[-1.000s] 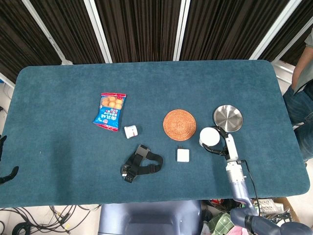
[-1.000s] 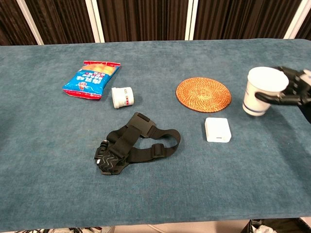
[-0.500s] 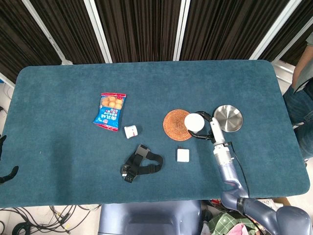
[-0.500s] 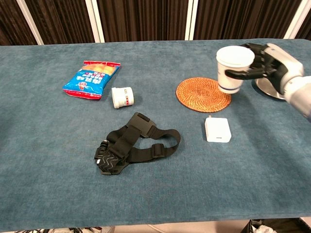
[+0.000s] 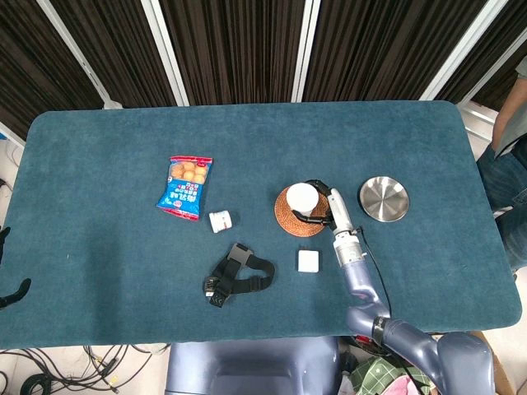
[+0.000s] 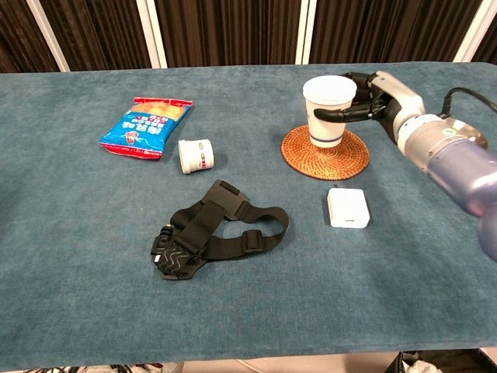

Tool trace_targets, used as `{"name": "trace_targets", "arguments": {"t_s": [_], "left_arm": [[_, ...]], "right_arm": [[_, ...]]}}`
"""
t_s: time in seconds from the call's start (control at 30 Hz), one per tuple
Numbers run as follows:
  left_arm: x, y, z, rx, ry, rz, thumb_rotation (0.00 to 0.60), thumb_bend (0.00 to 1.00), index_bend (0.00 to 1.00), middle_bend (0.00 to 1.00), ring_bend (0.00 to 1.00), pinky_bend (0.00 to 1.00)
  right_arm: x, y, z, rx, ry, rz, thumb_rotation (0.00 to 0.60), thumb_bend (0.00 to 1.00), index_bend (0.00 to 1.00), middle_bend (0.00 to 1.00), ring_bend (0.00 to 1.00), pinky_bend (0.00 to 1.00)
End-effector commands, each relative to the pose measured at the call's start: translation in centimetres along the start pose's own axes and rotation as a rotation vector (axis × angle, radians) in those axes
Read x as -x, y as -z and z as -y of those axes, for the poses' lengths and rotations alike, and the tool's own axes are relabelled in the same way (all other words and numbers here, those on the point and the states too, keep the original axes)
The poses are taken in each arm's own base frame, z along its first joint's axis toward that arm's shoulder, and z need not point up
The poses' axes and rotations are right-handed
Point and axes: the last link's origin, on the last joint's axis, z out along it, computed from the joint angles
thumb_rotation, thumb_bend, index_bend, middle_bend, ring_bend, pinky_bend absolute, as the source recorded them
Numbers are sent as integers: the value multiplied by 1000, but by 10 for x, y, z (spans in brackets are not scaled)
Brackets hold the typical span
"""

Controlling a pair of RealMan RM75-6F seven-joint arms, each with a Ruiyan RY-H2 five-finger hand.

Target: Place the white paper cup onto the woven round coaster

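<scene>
The white paper cup (image 5: 302,196) (image 6: 329,111), with a blue band near its base, stands upright over the woven round coaster (image 5: 288,220) (image 6: 324,155). My right hand (image 5: 323,206) (image 6: 371,97) grips the cup from the right side, fingers wrapped around its wall. The cup's base is at the coaster's middle; I cannot tell whether it rests on it or hovers just above. Only dark fingertips of my left hand (image 5: 15,292) show, over the table's left edge, apart and holding nothing.
A white charger block (image 5: 309,262) (image 6: 347,208) lies just in front of the coaster. A steel dish (image 5: 384,199) sits to its right. A black head strap (image 6: 213,233), a small white jar (image 6: 195,155) and a snack bag (image 6: 147,127) lie to the left.
My right hand has carried the cup leftward, from beside the steel dish to over the coaster. Nothing else has moved.
</scene>
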Motion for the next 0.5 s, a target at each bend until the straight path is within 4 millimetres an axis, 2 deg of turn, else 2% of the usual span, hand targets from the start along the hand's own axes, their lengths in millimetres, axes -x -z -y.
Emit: {"name": "trace_targets", "arguments": {"t_s": [0.03, 0.33, 0.43, 0.5], "left_arm": [[0, 0, 0, 1, 1, 2, 600, 265, 0, 25, 0, 0], [0, -1, 1, -1, 0, 3, 600, 265, 0, 25, 0, 0], [-1, -1, 1, 0, -4, -1, 600, 265, 0, 25, 0, 0], [-1, -1, 1, -1, -6, -3, 600, 265, 0, 24, 0, 0]], "right_arm": [[5, -2, -3, 12, 8, -2, 600, 110, 386, 368, 307, 124], [10, 0, -17, 50, 3, -5, 600, 96, 366, 329, 292, 124], [12, 1, -19, 51, -10, -10, 600, 83, 262, 269, 249, 124], [13, 1, -20, 49, -7, -8, 600, 74, 153, 179, 180, 121]]}}
